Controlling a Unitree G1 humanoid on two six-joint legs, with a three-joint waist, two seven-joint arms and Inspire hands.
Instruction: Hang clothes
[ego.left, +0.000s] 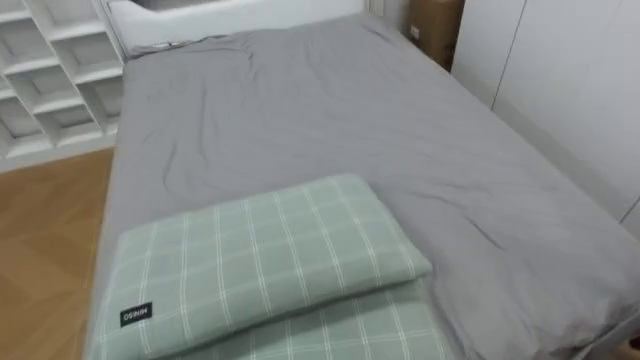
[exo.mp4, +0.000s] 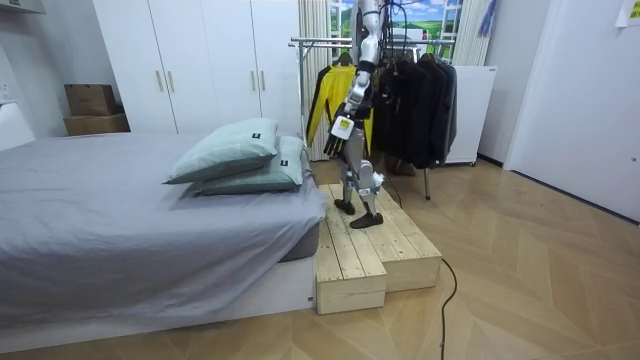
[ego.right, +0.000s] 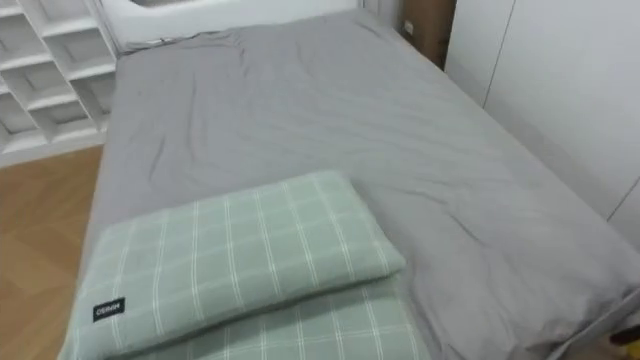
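A clothes rack (exo.mp4: 318, 42) stands behind me in the room view, hung with a yellow jacket (exo.mp4: 322, 95) and several dark garments (exo.mp4: 415, 100). I stand on a low wooden platform (exo.mp4: 365, 250) at the foot of the bed, facing the bed. My left hand (exo.mp4: 342, 128) hangs at my side in front of the yellow jacket, fingers relaxed and holding nothing. In the eye views, two green checked pillows (ego.left: 260, 260) lie stacked just below me on the grey sheet (ego.left: 340, 110). No garment lies on the bed.
White cube shelving (ego.left: 50, 70) stands past the bed's left side above wood floor (ego.left: 40, 250). White wardrobe doors (ego.left: 570, 80) and a cardboard box (ego.left: 435, 30) are on the right. The platform steps down to open floor (exo.mp4: 520, 270).
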